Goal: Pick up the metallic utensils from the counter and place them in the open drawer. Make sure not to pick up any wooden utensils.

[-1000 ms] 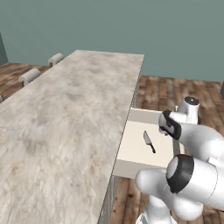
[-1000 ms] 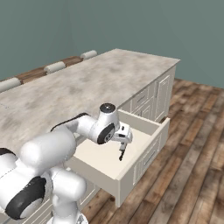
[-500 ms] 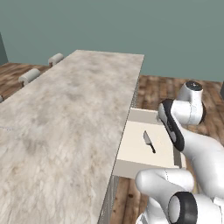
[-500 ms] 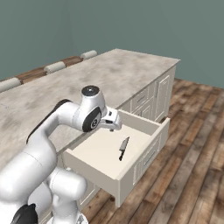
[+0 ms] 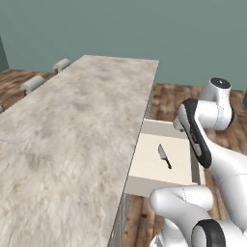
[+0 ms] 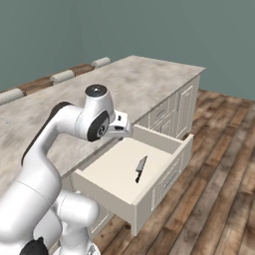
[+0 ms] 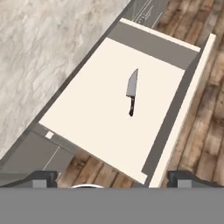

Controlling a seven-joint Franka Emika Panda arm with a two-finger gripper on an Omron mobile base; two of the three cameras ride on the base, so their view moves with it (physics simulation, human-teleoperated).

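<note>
Gripper: seen from the hand view, the two dark finger tips sit far apart at the bottom corners, so the pincer stands wide with nothing between its jaws. It hangs above the drawer, well clear of the knife.
Arm: in the right base view the white arm bends up from 7 o'clock, with the wrist over the counter-side edge of the drawer.
Drawer: pulled out from the island's side, a shallow cream box with a panelled front. In the right base view it sits just below the middle; in the left base view it lies at about 3 o'clock, partly behind the arm.
Knife: lies flat on the drawer floor, near the middle of it, touching no wall. Silver blade, black handle. In the hand view the tip points toward 12 o'clock and the handle toward 6 o'clock. In the left base view the knife shows just left of the forearm.
Counter: long top of beige-grey veined marble. It runs from 7 o'clock up toward 12 o'clock in the left base view, with the drawer beside its long edge.
Fork: cannot tell; a faint thin mark at the counter's 9 o'clock edge in the left base view is too small to name.
Cabinet fronts: pale panelled doors on the island's side beyond the drawer.
Floor: brown wooden planks around the island.
Wall: plain teal, farthest back.
</note>
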